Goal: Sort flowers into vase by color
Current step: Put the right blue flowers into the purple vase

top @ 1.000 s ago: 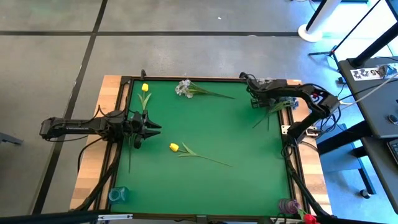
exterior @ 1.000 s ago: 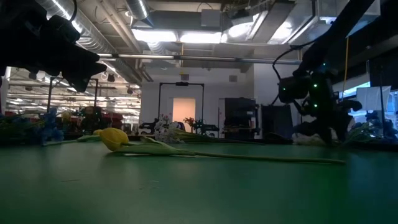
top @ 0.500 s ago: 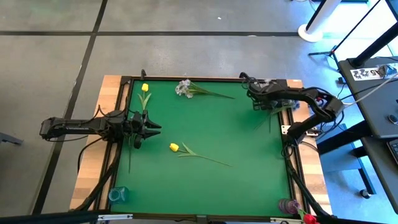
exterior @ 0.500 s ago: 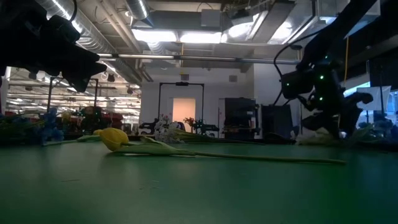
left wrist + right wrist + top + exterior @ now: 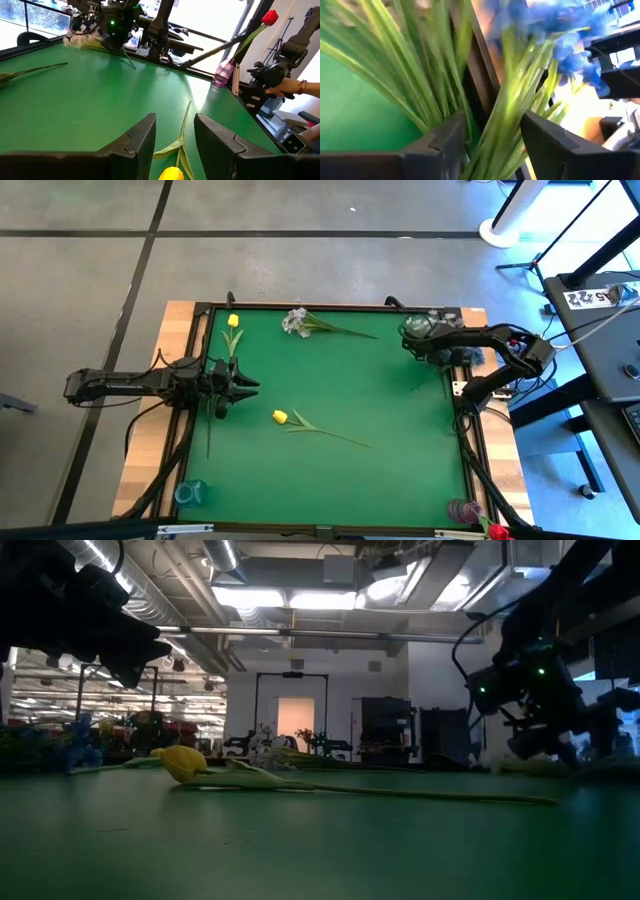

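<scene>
My right gripper is at the table's far right corner, closing on a pale blue spray with green stems. More green leaves lie beside its fingers. My left gripper waits open at the left edge and holds nothing. A yellow tulip lies flat on the green mat just ahead of it, also seen in the left wrist view. A second yellow tulip and a white spray lie flat near the far edge. My right gripper has the pale blue spray's bundled green stems between its two fingers, which lie across them and slant down from the table's right. The blossoms stand out beyond the fingers. In the left wrist view a stem end hangs below the gripper toward the mat.
A pink vase with a red tulip stands at the near right corner, and a blue vase at the near left. A dark raised frame rims the mat. A person's hand shows beyond the right edge.
My right gripper has rolled about its own line and shifted toward the table's right edge. The stems that lay slanting on the mat by the right edge are now between its fingers. My left arm has kept still.
</scene>
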